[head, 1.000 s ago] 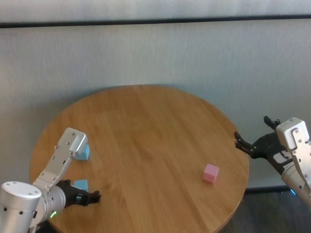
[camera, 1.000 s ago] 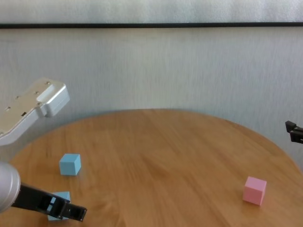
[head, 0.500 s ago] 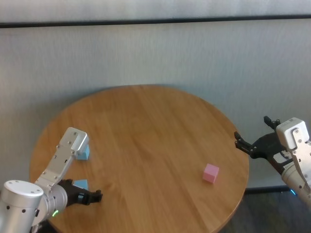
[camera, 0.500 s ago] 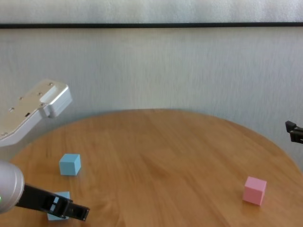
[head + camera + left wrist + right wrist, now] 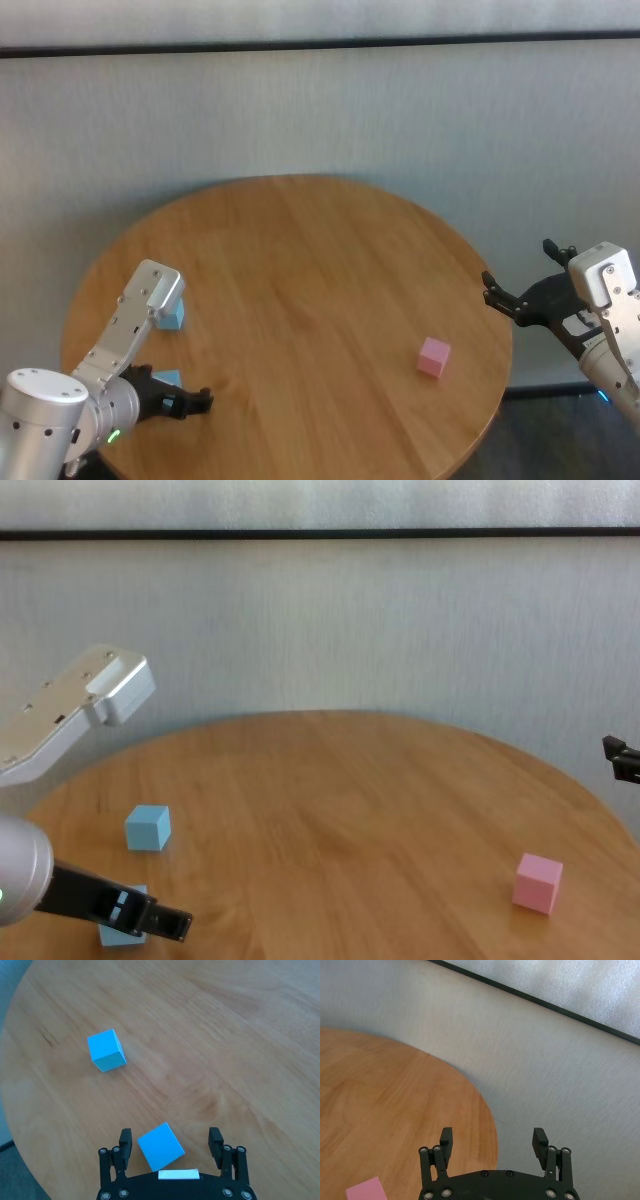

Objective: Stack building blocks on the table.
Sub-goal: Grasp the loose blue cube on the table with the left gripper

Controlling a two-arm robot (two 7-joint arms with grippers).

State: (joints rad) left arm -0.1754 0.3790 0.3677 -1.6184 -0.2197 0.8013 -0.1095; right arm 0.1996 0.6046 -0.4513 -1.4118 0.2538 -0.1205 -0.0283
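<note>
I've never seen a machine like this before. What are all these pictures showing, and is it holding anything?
It is a robot with two arms. Two pictures come from cameras on its head and chest, two from cameras on its wrists. On the round wooden table lie three little cubes. The left tool is open, with the near blue block between its fingers, not squeezed. The far blue block sits apart. The pink block lies on the other side. The right tool is open beside the table's edge. Nothing is held.

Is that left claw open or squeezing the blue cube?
Open. The left gripper straddles the near blue cube, with gaps showing between the cube and both fingers.
</note>
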